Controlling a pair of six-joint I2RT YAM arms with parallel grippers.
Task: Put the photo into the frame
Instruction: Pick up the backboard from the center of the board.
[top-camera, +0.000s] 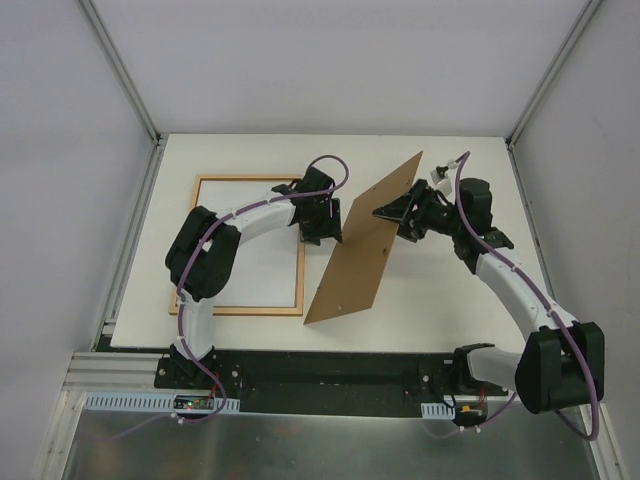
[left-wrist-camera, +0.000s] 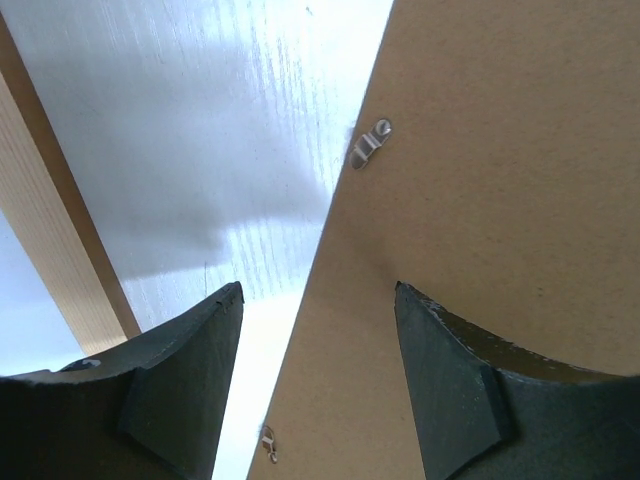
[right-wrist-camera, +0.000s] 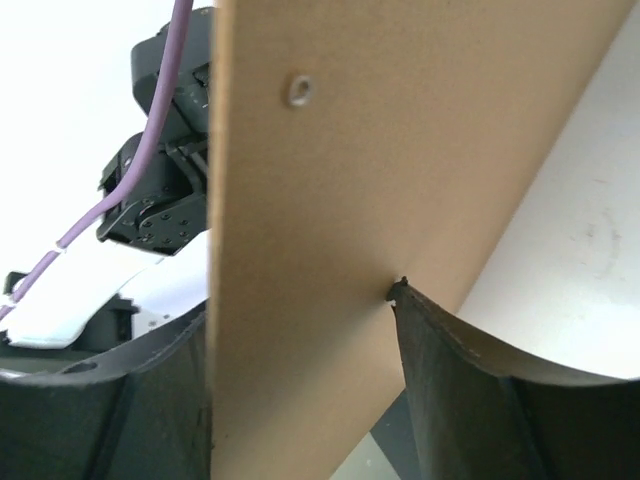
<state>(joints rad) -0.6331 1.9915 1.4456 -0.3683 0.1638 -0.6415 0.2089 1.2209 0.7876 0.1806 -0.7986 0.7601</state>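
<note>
Backing board (top-camera: 365, 250) stands tilted on the table (top-camera: 440, 300). Its low corner is toward my bases and its high corner is far and to the right, so the long axis runs on that diagonal.

My right claw (right-wrist-camera: 300, 300) is closing across the board's upper right edge, a finger on each face. It does not grip the board yet.

My left claw (left-wrist-camera: 318, 290) is released. Its fingers straddle the board's left edge, one tip right at the brown face, the other apart from it with bright surface showing in the gap. A metal clip (left-wrist-camera: 368, 143) sits on that edge, with a second one lower down.

The frame (top-camera: 245, 311) lies flat on the left half of the table, just left of the board, long axis running away from me. A white sheet fills its opening. I take it for the photo (top-camera: 268, 275), plain side up, print not visible. On that reading the photo is already seated, though I cannot tell whether it sits square to the rails.

What the coming move turns on:
- The frame lies left of the board and below it, so the board must tip leftward and down onto the sheet.
- My left arm is the nearer one, but it lies right across the opening.
- Forearm and claw would have to clear before the board can settle.
- The board's low corner sits near the frame's near-right corner and could catch on the rail.
</note>
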